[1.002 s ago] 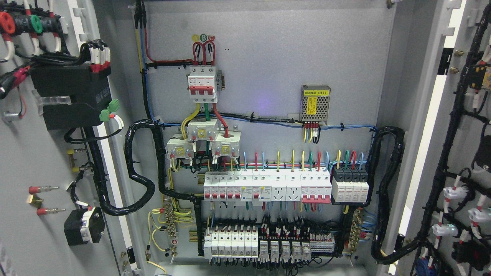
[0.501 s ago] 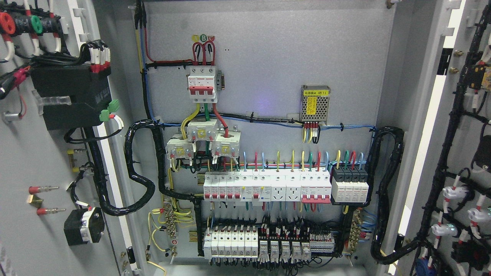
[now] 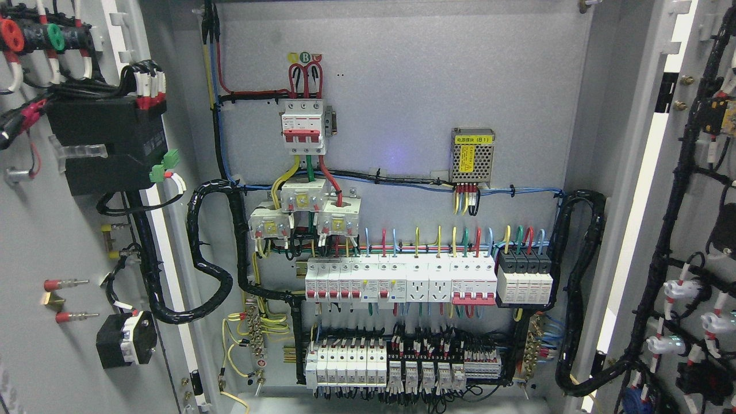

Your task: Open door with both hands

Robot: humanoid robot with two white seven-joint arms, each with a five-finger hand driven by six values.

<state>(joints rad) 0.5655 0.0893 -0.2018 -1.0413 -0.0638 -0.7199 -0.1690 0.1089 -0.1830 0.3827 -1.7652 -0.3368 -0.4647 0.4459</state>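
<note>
Bright, even light inside an open cabinet

We see the grey back panel (image 3: 402,86) lit evenly and sharply, with a faint violet glow at its middle and only soft shadows beside the cable bundles (image 3: 201,253). Bright white strips glare along the edge of the left door (image 3: 34,241) and the right door (image 3: 707,230), blown out. Print on the small breakers (image 3: 397,282) is too fine to read.
</note>
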